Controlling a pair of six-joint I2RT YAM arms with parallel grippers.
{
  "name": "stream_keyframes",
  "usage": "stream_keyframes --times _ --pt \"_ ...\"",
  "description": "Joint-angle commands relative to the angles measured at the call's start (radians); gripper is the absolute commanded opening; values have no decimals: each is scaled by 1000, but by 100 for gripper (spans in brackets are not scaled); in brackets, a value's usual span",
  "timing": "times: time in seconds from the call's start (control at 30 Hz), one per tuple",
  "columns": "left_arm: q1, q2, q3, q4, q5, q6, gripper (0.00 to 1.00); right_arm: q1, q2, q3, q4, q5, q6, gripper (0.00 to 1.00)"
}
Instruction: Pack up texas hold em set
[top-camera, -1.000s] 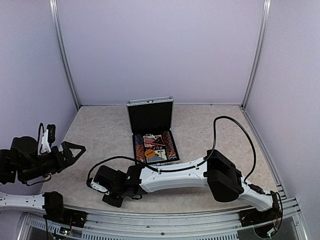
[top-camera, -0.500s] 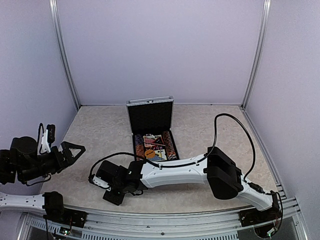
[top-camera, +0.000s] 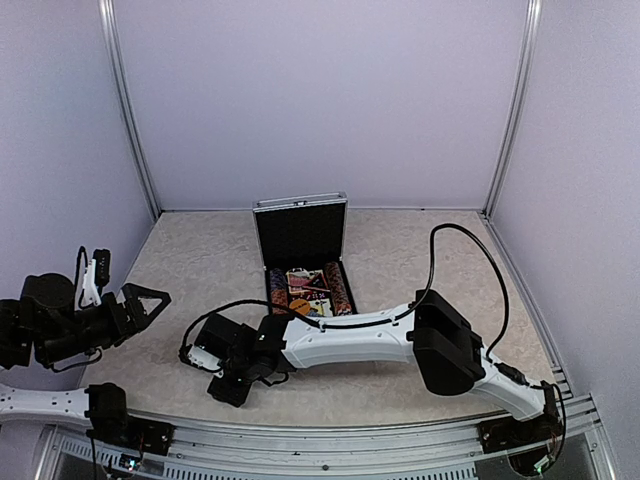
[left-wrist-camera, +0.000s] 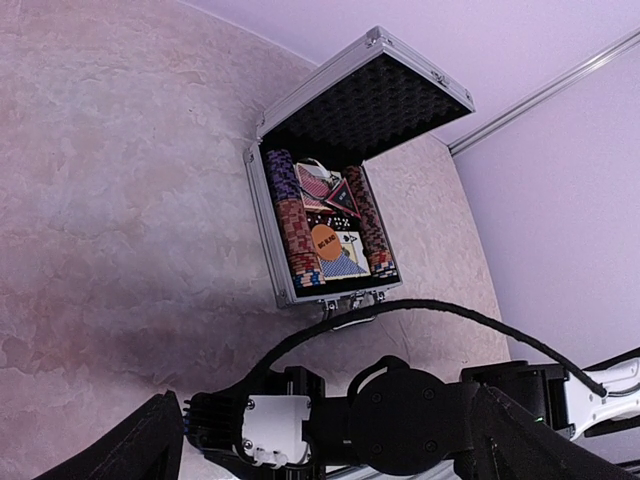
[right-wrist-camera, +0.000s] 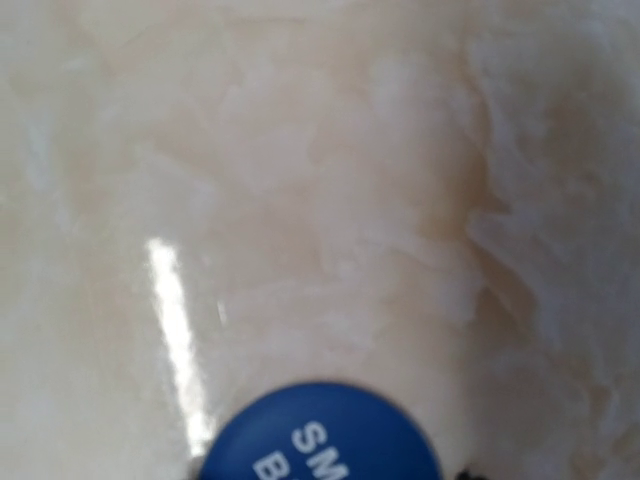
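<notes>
The silver case (top-camera: 300, 226) of the texas hold em set stands open at the table's middle, its black-lined lid upright. Its tray (left-wrist-camera: 281, 289) holds rows of striped chips (left-wrist-camera: 296, 228), an orange disc (left-wrist-camera: 326, 242), a dark triangle (left-wrist-camera: 343, 197) and card decks. A blue disc (right-wrist-camera: 320, 435) with white letters lies on the table right under my right gripper (top-camera: 225, 380), which points down in front and to the left of the case; its jaws are hidden. My left gripper (top-camera: 150, 302) hangs open and empty at the far left, its fingers (left-wrist-camera: 150, 445) wide apart.
My right arm (top-camera: 350, 345) stretches low across the front of the table, from the right base toward the left. Its black cable (top-camera: 470, 250) loops above it, close to the case's front edge. Walls with metal posts (top-camera: 135, 130) close in the table.
My right gripper has shifted a little to the right and away from the near edge. The left arm and the case have not moved.
</notes>
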Motion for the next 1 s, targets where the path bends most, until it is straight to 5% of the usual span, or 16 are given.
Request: stream_keyframes --times 0.0,0.73,0.97 --pt "-2 -133 -3 -15 -18 -2 99 -5 51 18 -61 -32 13 54" --pt "-1 -135 -27 -4 -1 -7 99 -21 -156 2 -70 122 -29 54" --pt "-2 -114 -33 16 12 2 99 -87 -275 -151 -54 176 -27 54"
